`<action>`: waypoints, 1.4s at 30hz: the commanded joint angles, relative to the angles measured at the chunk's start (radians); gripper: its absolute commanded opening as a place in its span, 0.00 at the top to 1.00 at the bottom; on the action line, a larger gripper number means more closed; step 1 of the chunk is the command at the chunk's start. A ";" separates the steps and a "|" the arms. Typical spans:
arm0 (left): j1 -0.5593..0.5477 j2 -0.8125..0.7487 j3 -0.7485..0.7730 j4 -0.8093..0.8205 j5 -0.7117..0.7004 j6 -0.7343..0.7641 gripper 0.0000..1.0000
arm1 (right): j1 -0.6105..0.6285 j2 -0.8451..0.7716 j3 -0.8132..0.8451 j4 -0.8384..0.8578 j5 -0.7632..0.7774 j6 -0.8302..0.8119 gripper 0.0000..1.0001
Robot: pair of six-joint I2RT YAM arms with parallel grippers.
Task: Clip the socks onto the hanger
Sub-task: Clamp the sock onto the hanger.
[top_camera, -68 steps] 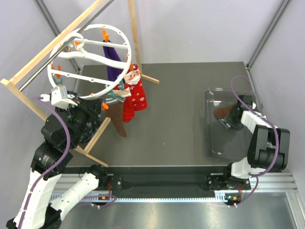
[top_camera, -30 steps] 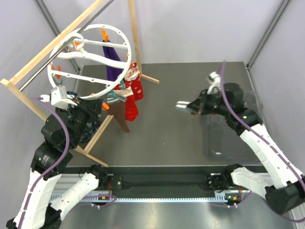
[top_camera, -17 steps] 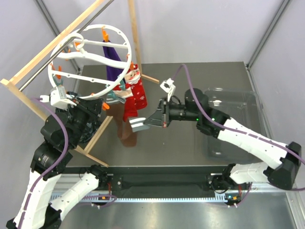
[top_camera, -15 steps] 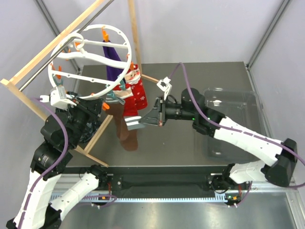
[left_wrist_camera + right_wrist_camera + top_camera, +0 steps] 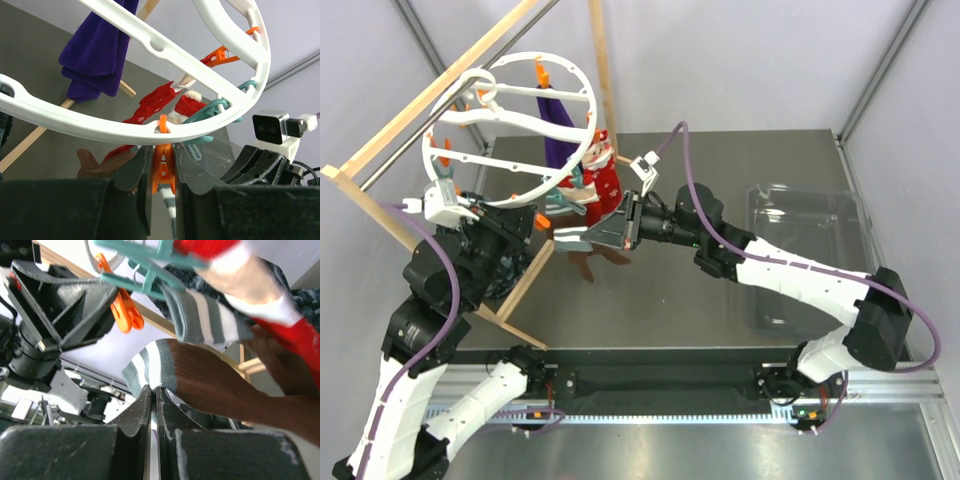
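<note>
Clipping looks to be at the point of feeding a cuff into a clip. The left gripper [image 5: 162, 162] squeezes the orange clip [image 5: 164, 175] hanging from the near rim of the white ring hanger [image 5: 75, 125], with its fingers pressed on both sides of the clip's handles, presumably to spread the clip's mouth for a cuff. The right gripper [image 5: 154, 390] has its fingers pressed together on the grey-and-white striped cuff of a brown sock [image 5: 225, 385]. It offers that cuff just beside the orange clip, close but not in it. To do so, the right arm reaches from the right side of the table [image 5: 740, 170] far across to the left, stretched nearly level, wrist turned toward the hanger. The left arm is folded up at the left, its wrist raised under the rim. Red Santa socks [image 5: 605, 185] already hang at the hanger's right side beside a teal clip [image 5: 150, 257] (which bites another striped cuff). Purple socks [image 5: 557, 125] hang farther back, by the wooden frame [image 5: 390, 130].
</note>
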 commanded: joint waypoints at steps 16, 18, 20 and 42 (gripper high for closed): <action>-0.001 0.015 0.041 -0.011 0.043 -0.018 1.00 | 0.014 0.113 0.158 0.164 -0.015 0.072 1.00; -0.001 0.016 0.042 -0.013 0.043 -0.017 1.00 | 0.014 0.123 0.165 0.169 -0.015 0.076 1.00; -0.001 0.015 0.044 -0.013 0.046 -0.017 1.00 | 0.014 0.132 0.175 0.173 -0.023 0.078 1.00; -0.001 -0.020 0.025 -0.013 0.049 -0.006 0.40 | 0.015 0.200 0.240 0.176 -0.064 0.078 1.00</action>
